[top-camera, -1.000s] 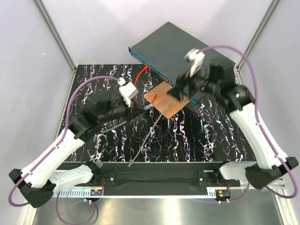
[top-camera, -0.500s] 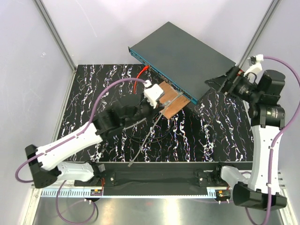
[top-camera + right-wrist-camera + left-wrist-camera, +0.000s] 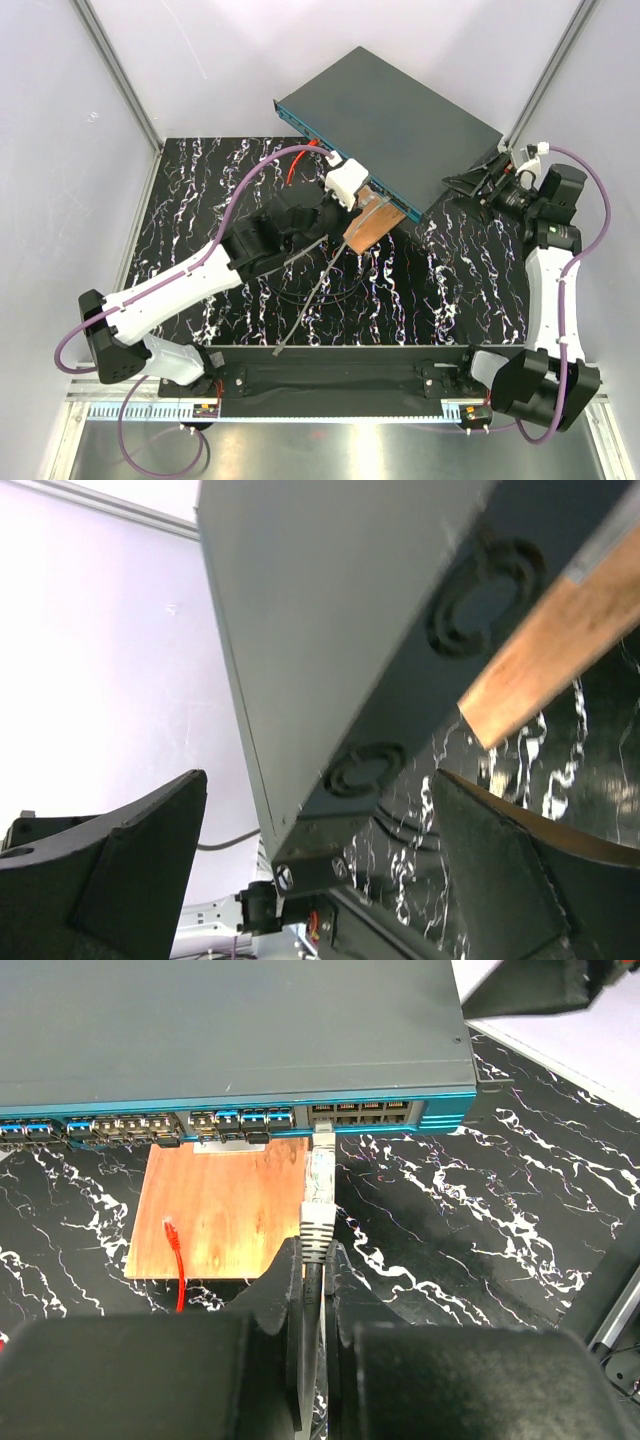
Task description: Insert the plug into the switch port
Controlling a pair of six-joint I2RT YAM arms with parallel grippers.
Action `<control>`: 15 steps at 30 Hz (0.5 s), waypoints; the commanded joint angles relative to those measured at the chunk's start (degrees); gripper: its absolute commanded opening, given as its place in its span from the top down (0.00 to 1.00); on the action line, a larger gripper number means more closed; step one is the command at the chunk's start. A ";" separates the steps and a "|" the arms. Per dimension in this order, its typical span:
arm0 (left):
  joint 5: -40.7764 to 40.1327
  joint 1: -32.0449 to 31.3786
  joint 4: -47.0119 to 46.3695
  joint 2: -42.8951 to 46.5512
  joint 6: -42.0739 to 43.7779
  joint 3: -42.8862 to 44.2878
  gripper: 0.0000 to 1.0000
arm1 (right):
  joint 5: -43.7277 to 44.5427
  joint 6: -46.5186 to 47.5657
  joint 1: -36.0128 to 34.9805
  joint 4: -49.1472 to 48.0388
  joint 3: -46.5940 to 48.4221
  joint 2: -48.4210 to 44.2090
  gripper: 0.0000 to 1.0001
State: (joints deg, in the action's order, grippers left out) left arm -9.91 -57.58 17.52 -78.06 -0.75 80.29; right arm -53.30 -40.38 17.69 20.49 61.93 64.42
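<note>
your left gripper (image 3: 315,1260) pinches the cable (image 3: 312,1295) just behind the plug (image 3: 320,1175) to hold it square to the port (image 3: 323,1112) it's touching on the switch (image 3: 230,1030); right gripper (image 3: 320,780) spread open around the switch corner, likely bracing.

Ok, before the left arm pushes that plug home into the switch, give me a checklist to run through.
1. Grip: left gripper jaws shut on the cable just behind the plug: ok.
2. Alignment: plug tip sits at a socket in the blue face of the switch: ok.
3. Plug fully seated: cannot tell.
4. Switch braced: right gripper jaws open, straddling its corner, not clamped: not ok.
5. Path: red cable lies off to the side on the wooden board: ok.
</note>
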 commanded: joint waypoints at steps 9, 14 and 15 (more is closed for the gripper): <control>-1.34 0.19 -6.53 0.99 0.05 -1.63 1.00 | -4.36 -11.03 -0.03 -26.46 -4.89 5.45 0.00; -1.25 0.63 -7.94 -0.34 0.40 -1.72 1.00 | -3.74 -10.51 -0.20 -27.69 -6.64 4.75 0.00; -0.81 0.72 -8.03 -0.86 0.40 -1.63 1.00 | -3.57 -10.68 -0.20 -27.87 -7.00 4.92 0.00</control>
State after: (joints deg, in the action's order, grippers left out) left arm -9.93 -57.32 14.98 -78.26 -1.02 78.61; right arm -56.49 -49.98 17.78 -1.93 55.35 70.43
